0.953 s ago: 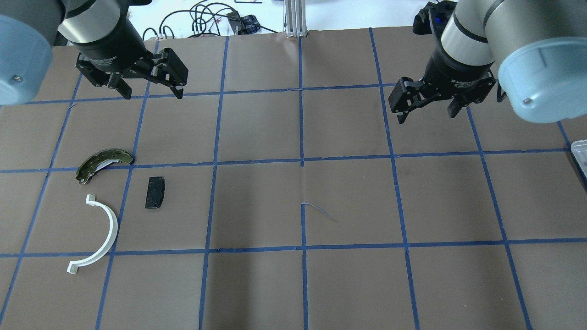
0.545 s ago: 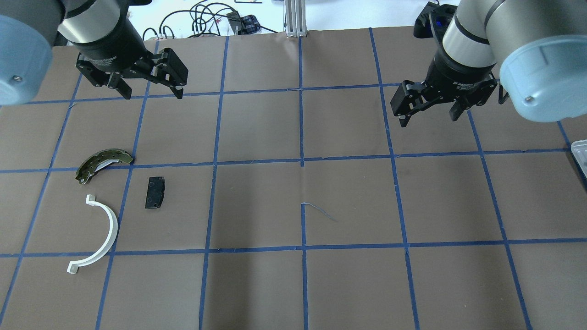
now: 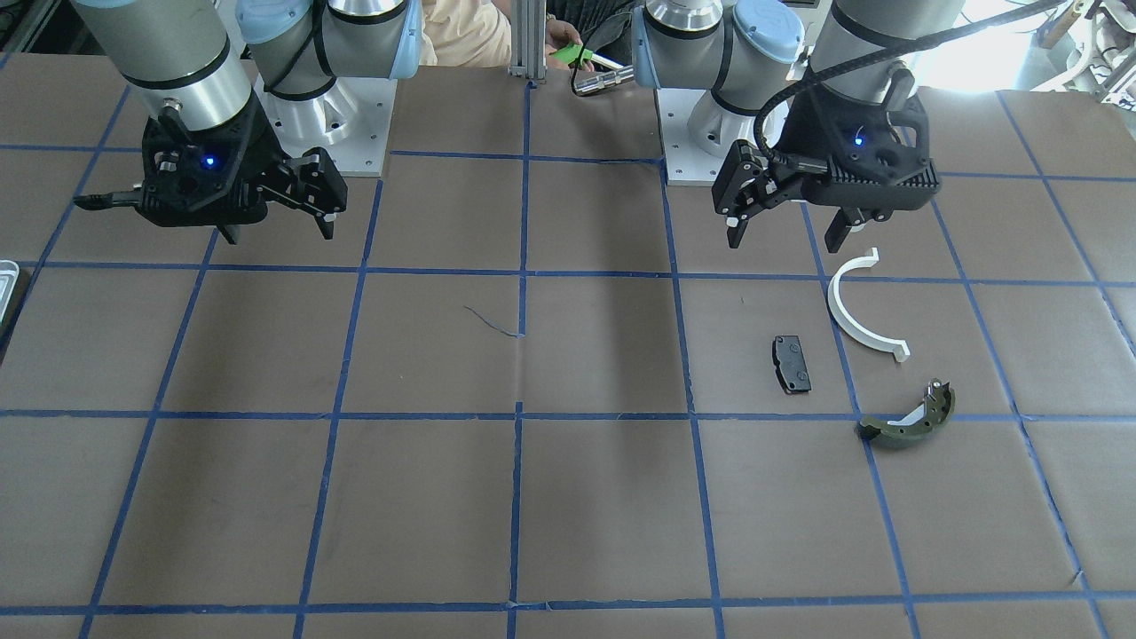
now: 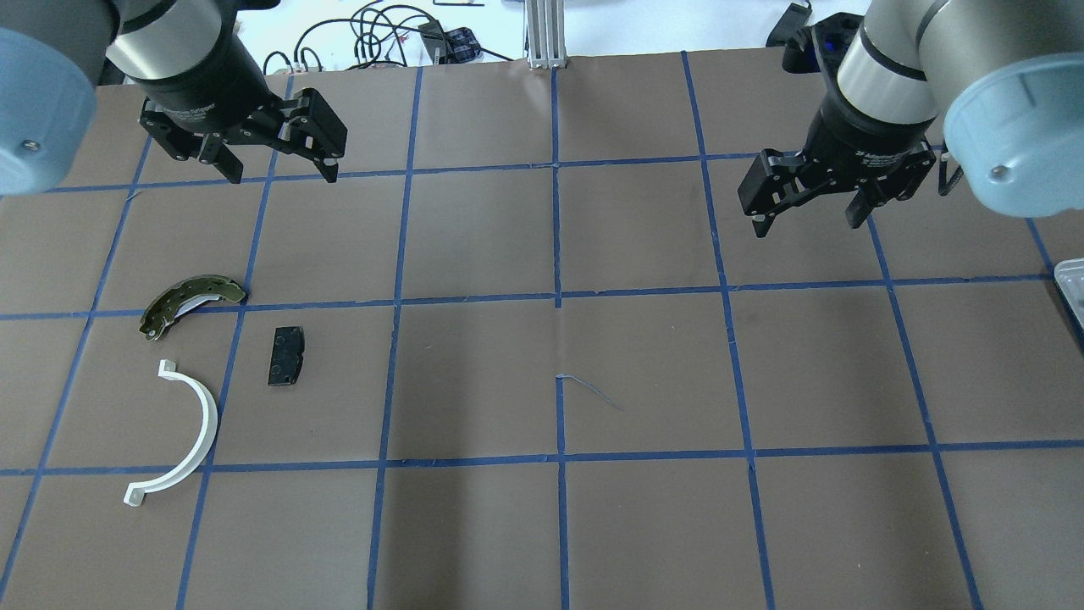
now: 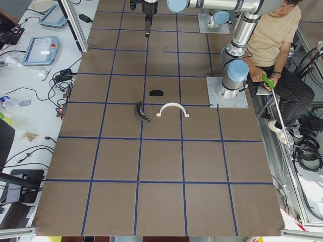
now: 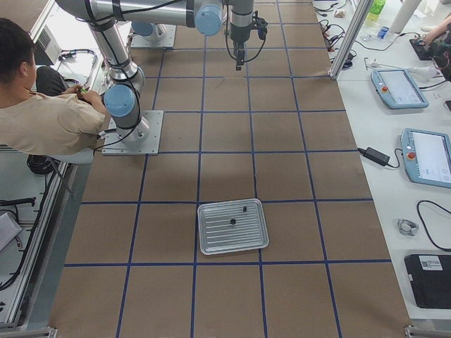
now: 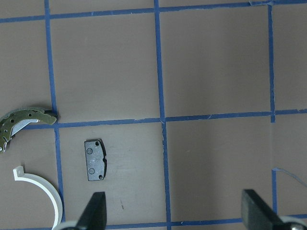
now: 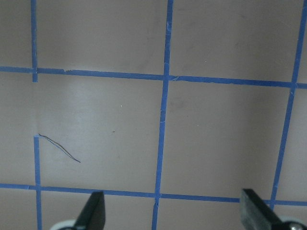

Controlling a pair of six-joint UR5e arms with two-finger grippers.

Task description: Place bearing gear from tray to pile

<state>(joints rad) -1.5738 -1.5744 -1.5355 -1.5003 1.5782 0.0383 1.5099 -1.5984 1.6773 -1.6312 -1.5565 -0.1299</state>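
Observation:
The grey-white tray [image 6: 211, 246] shows whole in the exterior right view, with two small dark parts [image 6: 232, 222] in it; I cannot tell which is the bearing gear. Only a sliver of the tray [image 4: 1071, 284] shows at the overhead view's right edge. The pile lies at the left: a white half-ring [image 4: 200, 424], a black pad [image 4: 286, 356] and an olive brake shoe [image 4: 190, 303]. My left gripper [image 4: 284, 174] hangs open and empty, beyond the pile. My right gripper [image 4: 806, 225] hangs open and empty over bare table, left of the tray.
The brown table cover carries a grid of blue tape lines. A thin dark thread [image 4: 589, 390] lies near the middle. Cables [image 4: 373, 38] lie past the far edge. An operator [image 5: 275, 40] sits beside the robot's bases.
My right gripper has moved to the right and slightly farther from the robot in the overhead view, still open. The left gripper and the pile have not moved.

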